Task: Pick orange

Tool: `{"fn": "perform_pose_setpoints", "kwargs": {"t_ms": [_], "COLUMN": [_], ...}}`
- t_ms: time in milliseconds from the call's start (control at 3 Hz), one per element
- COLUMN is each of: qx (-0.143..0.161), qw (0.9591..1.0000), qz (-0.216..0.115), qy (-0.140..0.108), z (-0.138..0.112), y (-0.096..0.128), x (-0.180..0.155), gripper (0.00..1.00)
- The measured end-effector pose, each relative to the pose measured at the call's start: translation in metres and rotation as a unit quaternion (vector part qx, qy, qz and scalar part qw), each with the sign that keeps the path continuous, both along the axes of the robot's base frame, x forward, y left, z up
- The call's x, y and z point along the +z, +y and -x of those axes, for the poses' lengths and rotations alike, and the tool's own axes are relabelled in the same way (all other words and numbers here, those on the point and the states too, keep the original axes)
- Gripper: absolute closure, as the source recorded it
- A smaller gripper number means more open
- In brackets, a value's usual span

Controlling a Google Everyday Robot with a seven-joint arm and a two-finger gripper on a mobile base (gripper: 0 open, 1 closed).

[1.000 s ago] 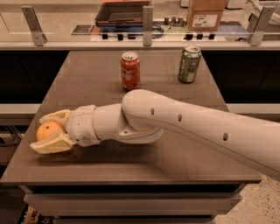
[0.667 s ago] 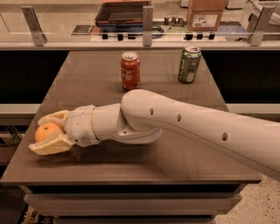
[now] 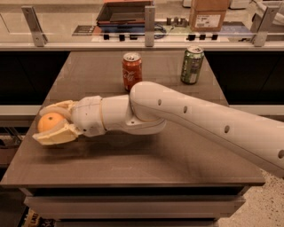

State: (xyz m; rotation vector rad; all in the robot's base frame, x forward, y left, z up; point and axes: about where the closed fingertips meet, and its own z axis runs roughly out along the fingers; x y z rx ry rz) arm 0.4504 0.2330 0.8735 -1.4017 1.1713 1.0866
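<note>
The orange [image 3: 49,121] is a round yellow-orange fruit at the left edge of the brown table [image 3: 133,164]. My gripper [image 3: 43,123] reaches in from the right on a long white arm, its cream fingers [image 3: 55,134] closed around the orange, one on the far side and one on the near side. The fruit sits between the fingers, just above the table surface.
A red soda can [image 3: 132,70] stands at the table's back middle, and a green can [image 3: 191,65] at the back right. Behind the table runs a counter with a railing, a dark tray [image 3: 124,12] and a cardboard box [image 3: 208,14].
The gripper holding the orange has shifted very slightly upward. Otherwise nothing has visibly moved.
</note>
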Motion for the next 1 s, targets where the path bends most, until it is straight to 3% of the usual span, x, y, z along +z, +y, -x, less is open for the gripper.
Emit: {"fn": "perform_pose_setpoints", "kwargs": {"t_ms": [333, 1000], "qx": [0.018, 0.012], "qw": [0.9993, 0.9981], "qz": [-0.029, -0.026], "qy": [-0.014, -0.054], "z": [-0.017, -0.023], "y": [-0.008, -0.027], "x": [0.018, 0.060], "gripper": [1.00, 1.00]}}
